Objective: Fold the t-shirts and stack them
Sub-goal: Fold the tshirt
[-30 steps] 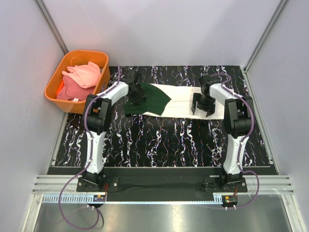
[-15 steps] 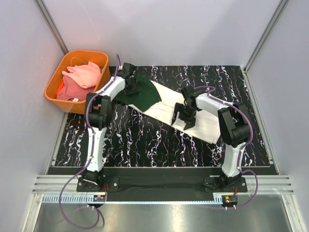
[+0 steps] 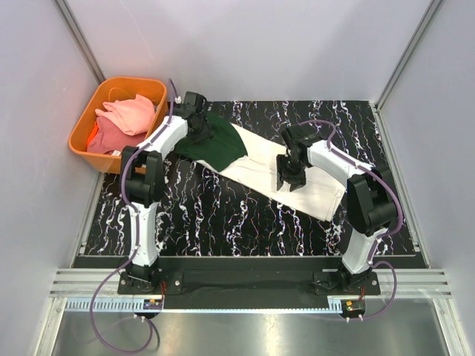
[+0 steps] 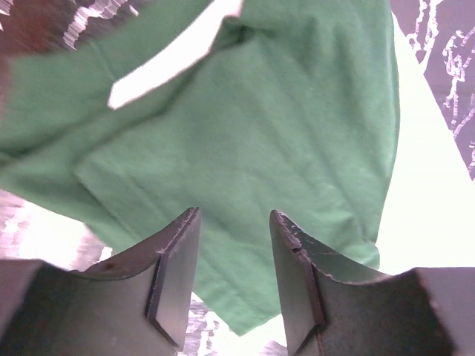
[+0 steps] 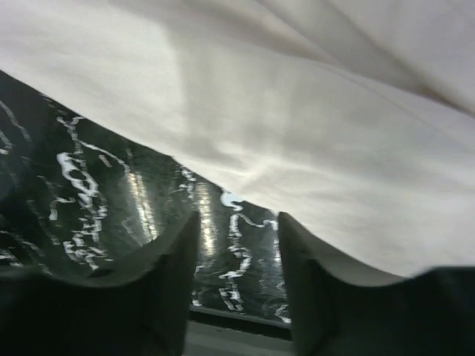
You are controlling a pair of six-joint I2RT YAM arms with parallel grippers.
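Cream tee (image 3: 260,165) lies flat on the table (image 3: 223,215), long axis running 10 o'clock to 4 o'clock in the overhead view: green sleeve (image 3: 221,144) at the 10 o'clock end, hem end at 4. Left gripper (image 3: 199,132) sits over the sleeve. Its wrist view shows the jaws about half apart, green cloth below and beyond the tips, nothing visibly clamped. Right gripper (image 3: 289,182) is at the tee's near long edge, roughly mid-body. Its jaws are partly apart with bare table in the gap and the cream edge just past the tips toward 12–1 o'clock, so it has no hold on anything. Pink tee (image 3: 133,113) and coral tee (image 3: 107,137) sit in the orange basket (image 3: 80,127) at the far-left corner, near the left arm and well apart from the right. Judgement: the next pinch turns on that near edge. The right claw is the closer one and needs to advance toward 12 to get cloth between the jaws, with the fold likely going across the long axis. Risk is grabbing only the top layer.
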